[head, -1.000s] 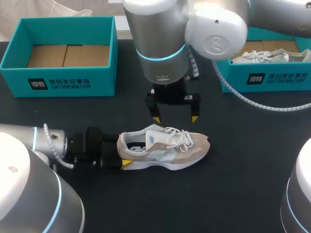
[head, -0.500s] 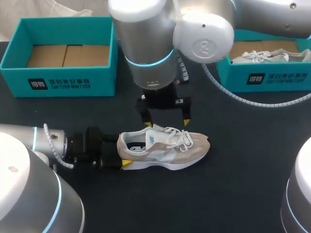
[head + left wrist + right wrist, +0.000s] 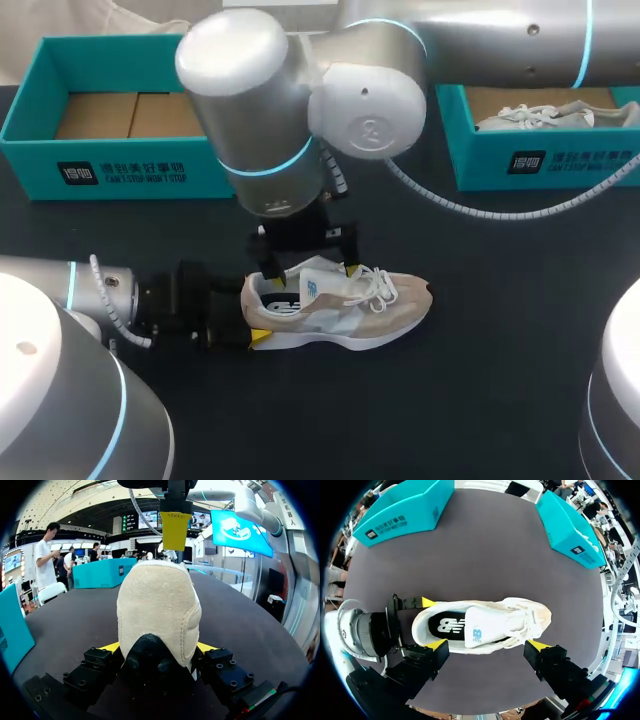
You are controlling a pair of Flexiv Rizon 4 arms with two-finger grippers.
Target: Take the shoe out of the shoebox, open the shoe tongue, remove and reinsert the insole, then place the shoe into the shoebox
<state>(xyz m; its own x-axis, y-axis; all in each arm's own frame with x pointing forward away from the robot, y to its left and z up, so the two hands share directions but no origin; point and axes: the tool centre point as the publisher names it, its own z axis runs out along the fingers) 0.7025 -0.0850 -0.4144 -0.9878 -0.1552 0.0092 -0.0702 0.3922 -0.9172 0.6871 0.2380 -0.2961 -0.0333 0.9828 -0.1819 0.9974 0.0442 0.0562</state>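
Shoe (image 3: 340, 305): heel pinched by left gripper (image 3: 157, 647), toe visible in head view; right gripper (image 3: 485, 645) spread wide above.

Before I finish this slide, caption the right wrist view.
Open right end effector above shoe; left end effector clamps its heel.

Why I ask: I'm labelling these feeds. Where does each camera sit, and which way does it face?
Head: above and behind the robot, looking down on the table; both pincers show, left pincer on the shoe's heel, right pincer over the shoe.
Left wrist: on the left wrist, looking past its own pincer at the heel.
Right wrist: on the right wrist, looking straight down on the shoe past its own pincer.
Shared: the shoe in all three; each wrist view also catches the other arm's pincer.
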